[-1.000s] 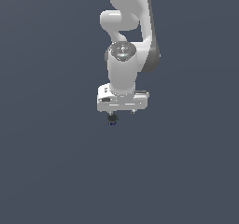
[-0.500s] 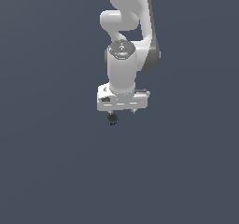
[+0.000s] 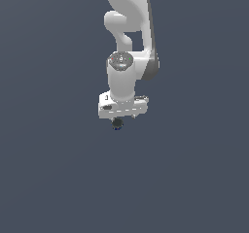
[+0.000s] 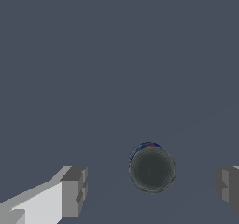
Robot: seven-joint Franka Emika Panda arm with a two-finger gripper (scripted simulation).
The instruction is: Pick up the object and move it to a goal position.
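The object, a small squat round can (image 4: 151,169) with a dark grey top and a blue side, stands upright on the flat grey floor. In the wrist view it sits between my two grey fingers (image 4: 73,192), nearer the other finger (image 4: 228,190) and apart from both. My gripper (image 4: 149,192) is open around it. In the exterior view the white hand hangs straight down over the can (image 3: 117,124), of which only a small dark part shows below the gripper (image 3: 119,120).
A plain dark grey floor (image 3: 58,178) runs all around. The white arm (image 3: 131,28) rises behind the hand towards the top of the exterior view.
The arm has sunk slightly, bringing the hand a little lower over the can. The can has stayed in place.
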